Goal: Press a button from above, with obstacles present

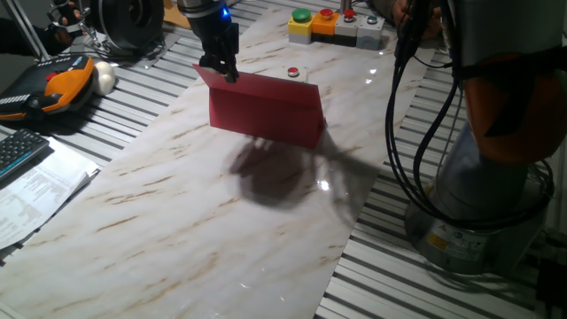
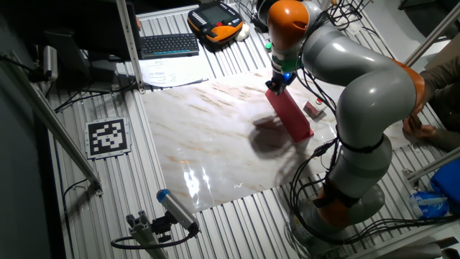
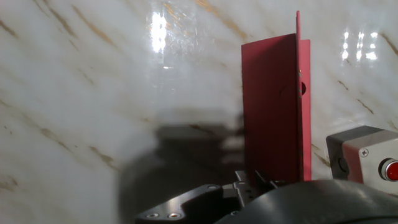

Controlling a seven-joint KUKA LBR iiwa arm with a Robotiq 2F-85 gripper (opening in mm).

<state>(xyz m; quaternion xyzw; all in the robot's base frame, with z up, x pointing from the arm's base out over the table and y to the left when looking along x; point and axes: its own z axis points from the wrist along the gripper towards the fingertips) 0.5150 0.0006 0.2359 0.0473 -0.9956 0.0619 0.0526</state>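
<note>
My jaws (image 1: 220, 64) are around the top edge at the left end of the red panel (image 1: 266, 108), which stands upright like a wall across the marble counter (image 1: 177, 213). In the hand view the panel's top edge runs away from me w/ the jaws' dark body low in frame; they're closing, and nothing appears to be held. The button (image 1: 293, 73), a tiny red cap on a small white base, sits on the counter just behind the panel, on the far side from my shadow. Judging by this, I'm in the grasping step: closing on the panel's edge. Next move prob. needs finishing the close on the panel's edge, later centring above the cap, then descending straight down.
</note>
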